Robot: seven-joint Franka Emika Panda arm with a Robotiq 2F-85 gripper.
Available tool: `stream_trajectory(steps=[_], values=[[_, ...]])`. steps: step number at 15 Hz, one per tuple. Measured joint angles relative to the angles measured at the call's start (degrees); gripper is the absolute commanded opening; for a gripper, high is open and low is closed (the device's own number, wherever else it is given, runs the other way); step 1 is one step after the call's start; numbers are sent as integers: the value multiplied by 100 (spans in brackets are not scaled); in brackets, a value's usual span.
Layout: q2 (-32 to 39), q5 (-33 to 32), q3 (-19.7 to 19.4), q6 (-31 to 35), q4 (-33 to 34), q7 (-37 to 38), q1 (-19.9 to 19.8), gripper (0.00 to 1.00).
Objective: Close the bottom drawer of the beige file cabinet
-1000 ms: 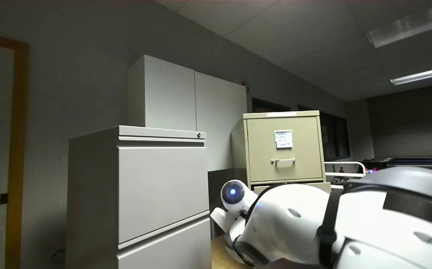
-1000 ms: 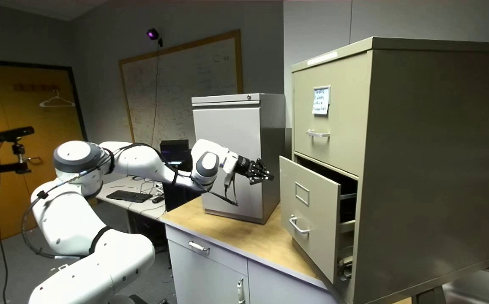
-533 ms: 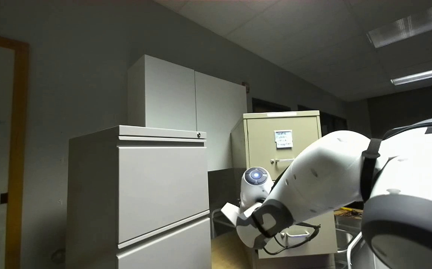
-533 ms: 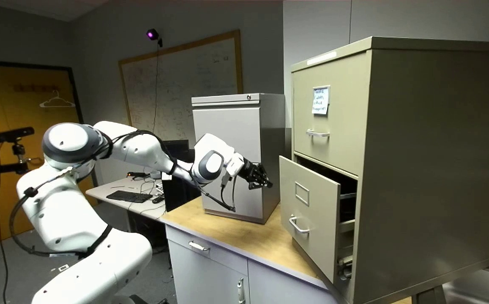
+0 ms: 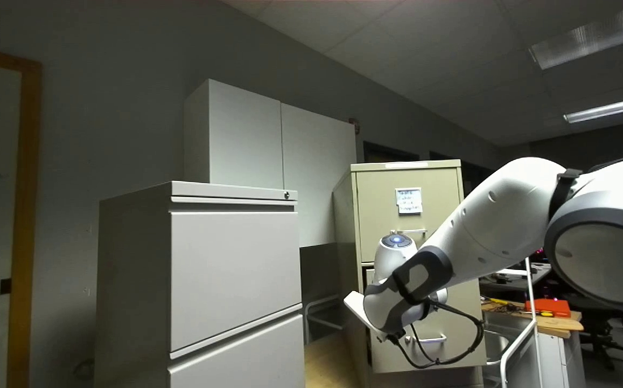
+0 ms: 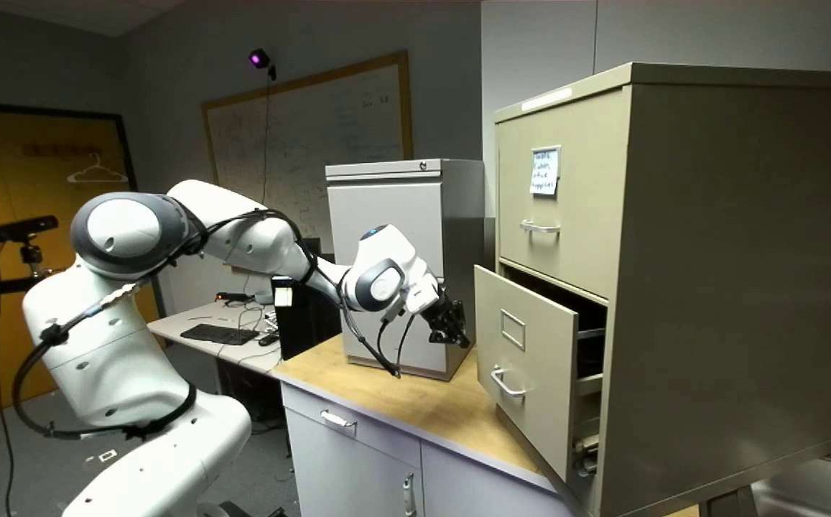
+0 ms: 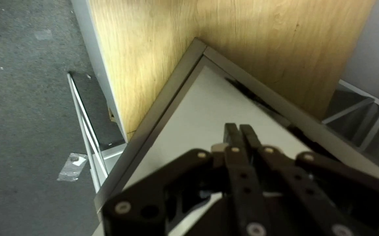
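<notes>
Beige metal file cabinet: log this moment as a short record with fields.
object: yellowish-beige metal file cabinet
upper: beige metal upper drawer, shut, white paper label on it
lower: beige metal bottom drawer, pulled open
jaws: black, shut, nothing seen between them
contact: none visible between jaws and bottom drawer
nearby: pale grey boxy cabinet on a wooden countertop

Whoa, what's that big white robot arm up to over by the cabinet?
The robot arm has its gripper close to the front of the bottom drawer of the beige file cabinet. Its job is to close that drawer, but right now the drawer is sticking partway out. The upper drawer is shut. The gripper is closed, with nothing showing between its tips, so it will probably push the drawer in rather than grab it.
</notes>
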Motion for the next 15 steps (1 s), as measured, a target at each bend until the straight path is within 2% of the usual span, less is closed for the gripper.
stream_trajectory(steps=[2, 4, 6, 7, 8, 11, 15], values=[[80, -138, -572, -133, -19, 40, 380, 9], [49, -613, -945, -13, -69, 489, 501, 10], [-15, -1360, -1011, 434, -179, 1281, 368, 10], [-61, -1665, -847, 707, -241, 1677, 151, 9], [-135, -1933, -514, 969, -304, 2073, -198, 9], [-647, -2497, 836, 1578, -474, 3369, -1461, 8], [-1723, -2621, 2643, 2132, -421, 4921, -2835, 9]])
